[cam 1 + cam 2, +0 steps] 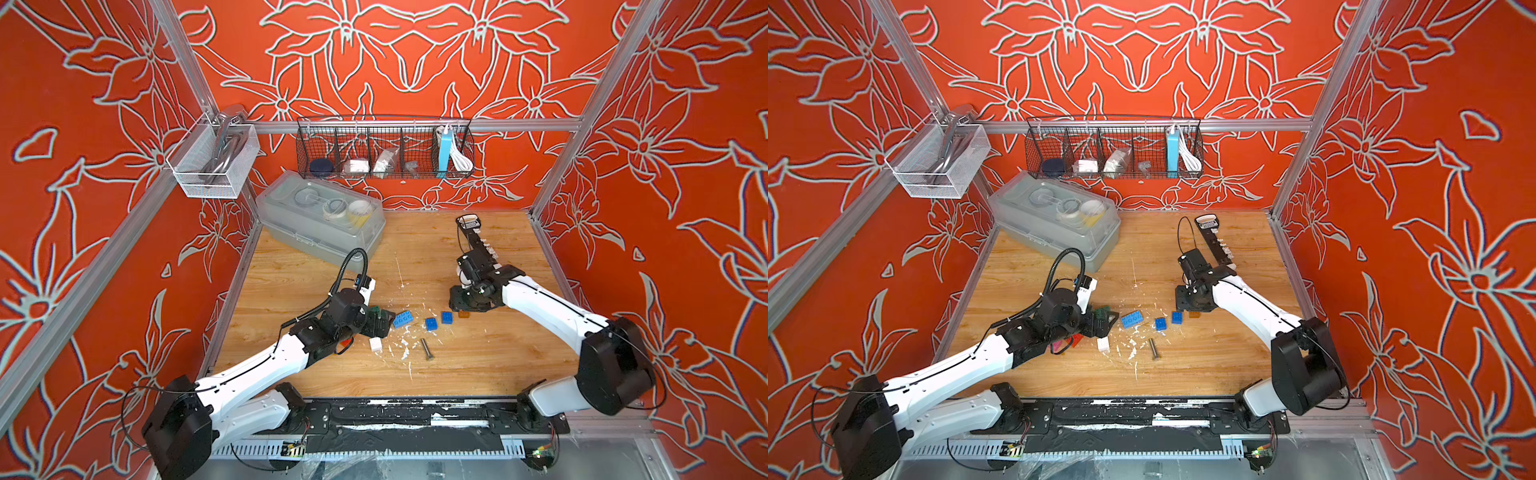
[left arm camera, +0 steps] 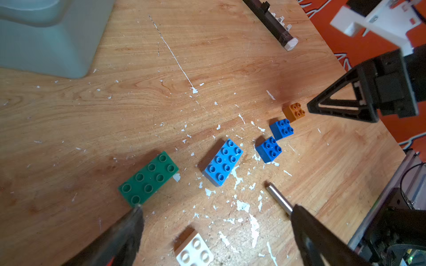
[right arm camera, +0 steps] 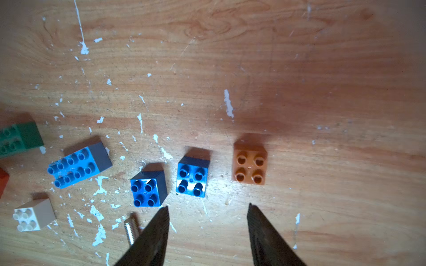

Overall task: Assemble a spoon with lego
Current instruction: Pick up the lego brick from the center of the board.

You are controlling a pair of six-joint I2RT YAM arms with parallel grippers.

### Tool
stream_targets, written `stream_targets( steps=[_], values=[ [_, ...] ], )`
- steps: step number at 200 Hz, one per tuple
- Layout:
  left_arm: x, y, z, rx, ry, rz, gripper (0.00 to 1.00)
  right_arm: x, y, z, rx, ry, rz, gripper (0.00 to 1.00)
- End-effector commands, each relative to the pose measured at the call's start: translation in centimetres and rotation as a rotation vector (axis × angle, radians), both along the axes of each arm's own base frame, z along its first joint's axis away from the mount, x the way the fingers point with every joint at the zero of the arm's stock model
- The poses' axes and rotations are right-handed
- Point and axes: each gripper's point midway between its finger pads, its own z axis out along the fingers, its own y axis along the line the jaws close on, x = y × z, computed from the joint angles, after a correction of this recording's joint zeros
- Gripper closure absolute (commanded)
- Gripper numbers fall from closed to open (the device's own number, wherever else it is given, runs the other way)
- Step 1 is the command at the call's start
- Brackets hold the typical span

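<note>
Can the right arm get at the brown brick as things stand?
Probably yes. The right gripper hovers close to the brown brick, jaws apart and empty, only bare table between them. The nearest dark blue brick stands apart from it, leaving room for a finger.

Tabletop (image 3: 299, 69): wood-grain, scuffed, white-flecked. Brown brick (image 3: 250, 164): glossy studded plastic. Bolt (image 2: 279, 197): shiny threaded metal. Storage box (image 1: 316, 243): frosted translucent plastic.
</note>
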Motion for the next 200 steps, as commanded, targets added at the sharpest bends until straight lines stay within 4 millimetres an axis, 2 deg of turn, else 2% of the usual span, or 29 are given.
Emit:
stream_targets(
  steps=[1, 82, 126, 168, 200],
  values=[
    [0.4, -0.3, -0.1, -0.008, -0.003, 0.01, 0.02, 0.1, 1.1, -0.7, -0.001, 0.015, -0.005, 0.47],
    [0.6, -0.6, -1.1, 0.005, 0.017, 0.002, 0.02, 0.0, 1.7, -4.0, -0.081, 0.073, -0.002, 0.47],
    [0.6, -0.6, -1.2, 0.007, 0.016, 0.005, 0.02, -0.1, 2.2, -5.1, -0.1, 0.091, 0.012, 0.48],
    [0.6, -0.5, -1.4, 0.011, 0.021, 0.006, 0.02, -0.3, 2.1, -5.8, -0.119, 0.102, 0.019, 0.62],
    [0.5, -0.5, -1.4, 0.015, 0.02, -0.002, 0.02, -0.2, 2.1, -4.9, -0.127, 0.084, 0.025, 0.75]
  ],
)
